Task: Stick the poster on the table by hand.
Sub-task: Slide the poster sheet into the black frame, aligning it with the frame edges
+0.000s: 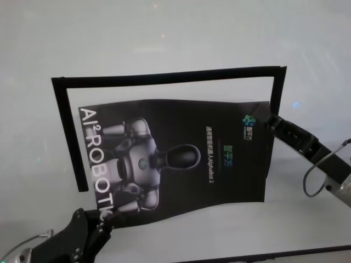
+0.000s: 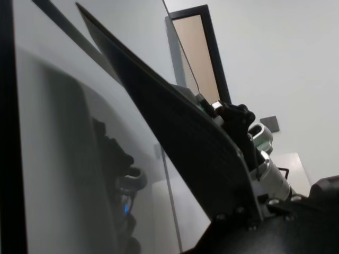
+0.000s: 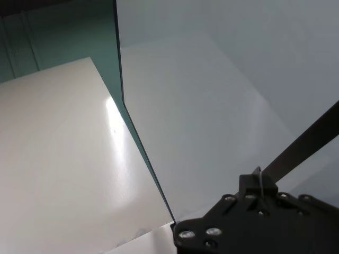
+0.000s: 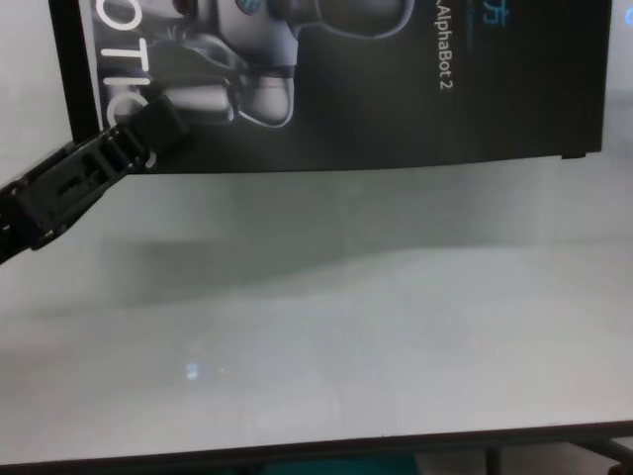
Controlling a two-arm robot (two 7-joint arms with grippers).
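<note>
**Pinched at two opposite corners, sheet held off the tabletop**

Clamped on the poster [image 1: 181, 159] at both ends: left gripper [image 1: 94, 220] at the 7 o'clock corner, right gripper [image 1: 272, 120] at the 2 o'clock corner. Likely gripped diagonally to keep the thin sheet stretched during lowering. Raised above the table [image 1: 164, 33], judging by the shadow beneath and the edge-on wrist views; partly inside a black tape outline [image 1: 164, 78]. Glossy, flexible, slightly wavy along both long edges. Smooth, pale, faintly reflective tabletop. Blocky, ribbed black plastic on both arms.
</note>
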